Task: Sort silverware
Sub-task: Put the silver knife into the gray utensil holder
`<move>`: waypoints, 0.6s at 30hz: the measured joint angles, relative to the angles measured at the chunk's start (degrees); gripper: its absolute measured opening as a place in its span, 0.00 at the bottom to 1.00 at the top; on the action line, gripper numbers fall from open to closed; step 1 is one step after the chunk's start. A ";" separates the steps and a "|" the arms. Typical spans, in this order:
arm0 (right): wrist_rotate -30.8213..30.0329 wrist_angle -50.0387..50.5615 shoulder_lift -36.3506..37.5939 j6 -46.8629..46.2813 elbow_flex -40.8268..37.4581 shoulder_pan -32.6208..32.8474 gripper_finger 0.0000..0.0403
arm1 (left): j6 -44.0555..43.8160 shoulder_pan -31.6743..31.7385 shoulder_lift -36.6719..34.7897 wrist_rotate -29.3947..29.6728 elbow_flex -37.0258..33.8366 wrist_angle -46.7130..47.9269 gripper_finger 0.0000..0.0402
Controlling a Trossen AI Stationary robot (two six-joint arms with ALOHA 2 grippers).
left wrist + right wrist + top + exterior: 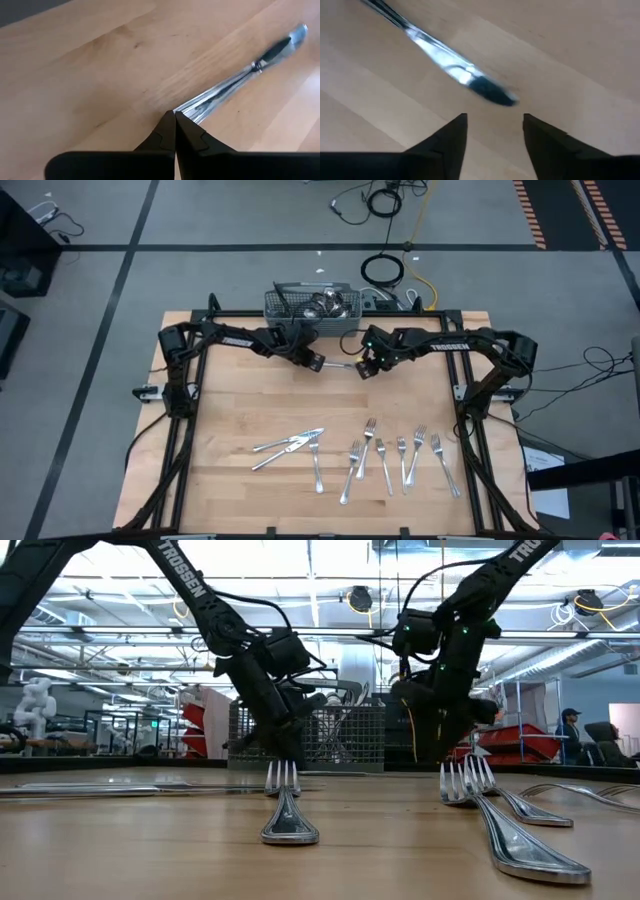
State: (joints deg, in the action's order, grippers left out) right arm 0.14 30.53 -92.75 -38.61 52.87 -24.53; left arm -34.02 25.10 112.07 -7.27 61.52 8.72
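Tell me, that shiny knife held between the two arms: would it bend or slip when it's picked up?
The knife looks like solid polished metal, so it probably stays stiff. Its glossy, slim handle may well slip or swivel in the left gripper, which is shut on one end alone. The right gripper stands open beside the blade, so that end hangs free and might droop.

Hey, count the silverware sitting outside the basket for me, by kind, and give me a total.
Shiny silver metal forks: 7
Shiny silver metal table knives: 3, counting the knife in the left gripper
Total: 10
Pieces inside the grey wire-mesh basket cannot be counted.
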 joint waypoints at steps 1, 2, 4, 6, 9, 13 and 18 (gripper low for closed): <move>0.18 -1.14 0.00 -1.60 -0.53 0.01 0.48 | 0.02 -0.19 0.04 0.00 0.00 -0.05 0.00; 0.01 -1.83 0.04 -2.78 -1.14 0.02 0.50 | 0.03 -0.38 0.05 0.01 0.00 -0.04 0.00; -0.52 -2.02 0.07 -4.60 -2.74 0.01 0.52 | 0.07 -0.59 0.07 0.32 0.00 -0.04 0.00; -1.06 -3.41 0.07 -6.78 -4.92 0.02 0.52 | 0.02 -0.59 0.09 0.35 -0.02 -0.06 0.00; -1.84 -7.78 0.30 -9.94 -7.95 0.00 0.51 | 0.02 -0.61 0.14 0.35 -0.07 -0.03 0.00; -1.39 -14.65 0.33 -11.34 -9.88 -0.14 0.51 | 0.28 -0.61 0.18 0.34 -0.08 -0.12 0.00; -0.78 -16.95 0.13 -12.13 -9.98 -1.81 0.51 | 0.24 -0.61 0.18 0.35 -0.13 -0.28 0.00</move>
State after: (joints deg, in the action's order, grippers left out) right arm -0.64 13.58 -92.62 -50.74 42.89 -26.35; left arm -33.78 24.49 112.25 -6.92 61.39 8.44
